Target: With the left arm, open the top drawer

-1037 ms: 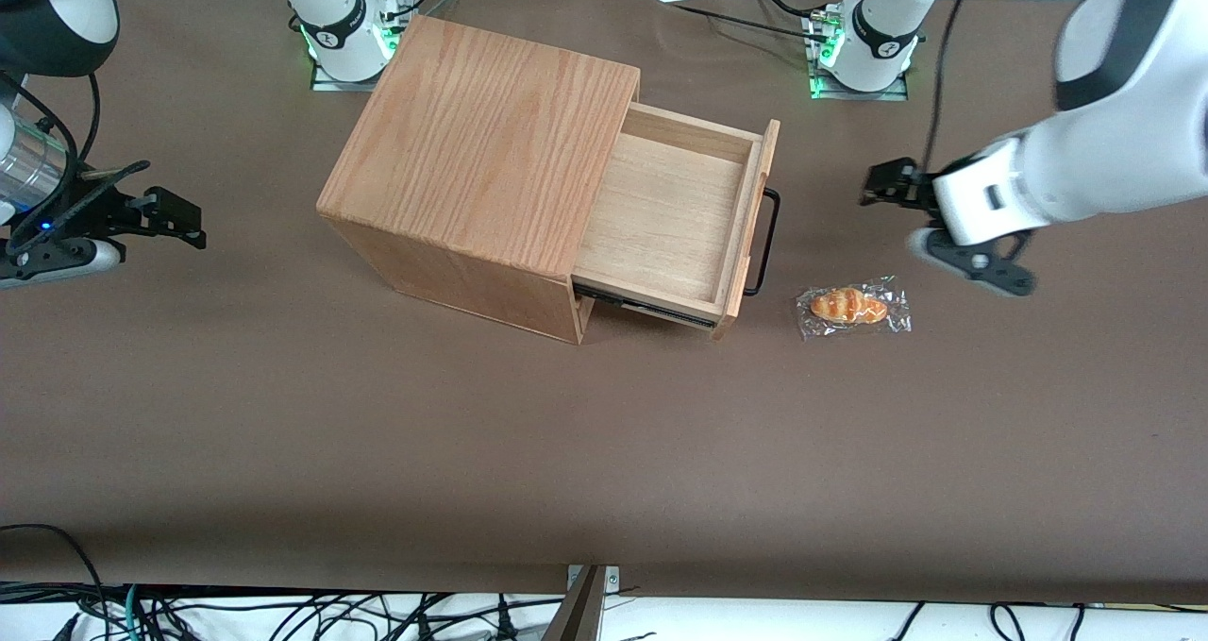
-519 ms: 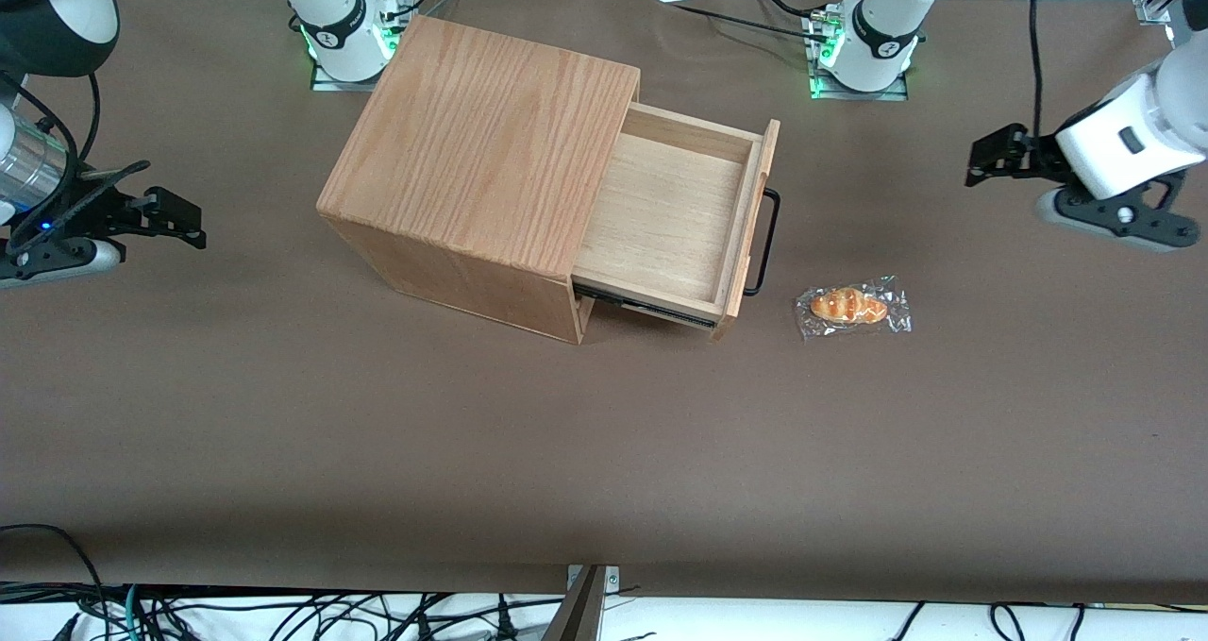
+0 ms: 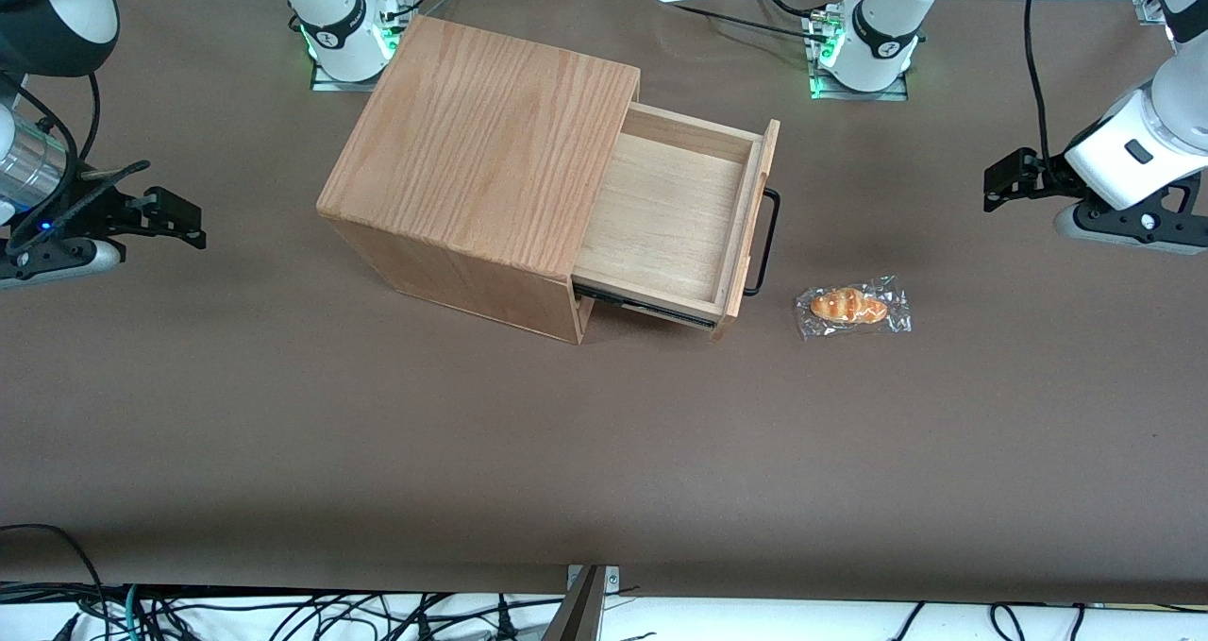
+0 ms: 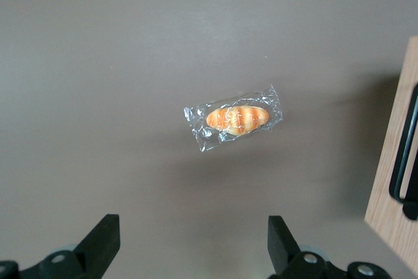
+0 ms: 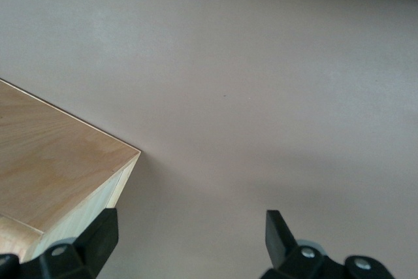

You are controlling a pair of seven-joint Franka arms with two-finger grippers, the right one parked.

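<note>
The top drawer (image 3: pixel 670 216) stands pulled well out of the oak-grain box (image 3: pixel 491 141), and its inside is bare light wood. Its black wire handle (image 3: pixel 766 243) faces the working arm's end of the table. The left arm (image 3: pixel 1137 145) hangs over that end, and its gripper (image 3: pixel 1002 180) is far from the handle and holds nothing. In the left wrist view the gripper (image 4: pixel 192 227) is open above the brown table, with the drawer front (image 4: pixel 392 181) and handle (image 4: pixel 405 155) at the frame's edge.
A wrapped bread roll (image 3: pixel 851 307) lies on the table in front of the drawer, between the handle and the gripper; it also shows in the left wrist view, bread roll (image 4: pixel 236 119). Two arm bases (image 3: pixel 873 46) stand at the table's back edge.
The left arm has drawn its gripper away from the drawer toward its own end of the table. The drawer and the bread roll have not moved.
</note>
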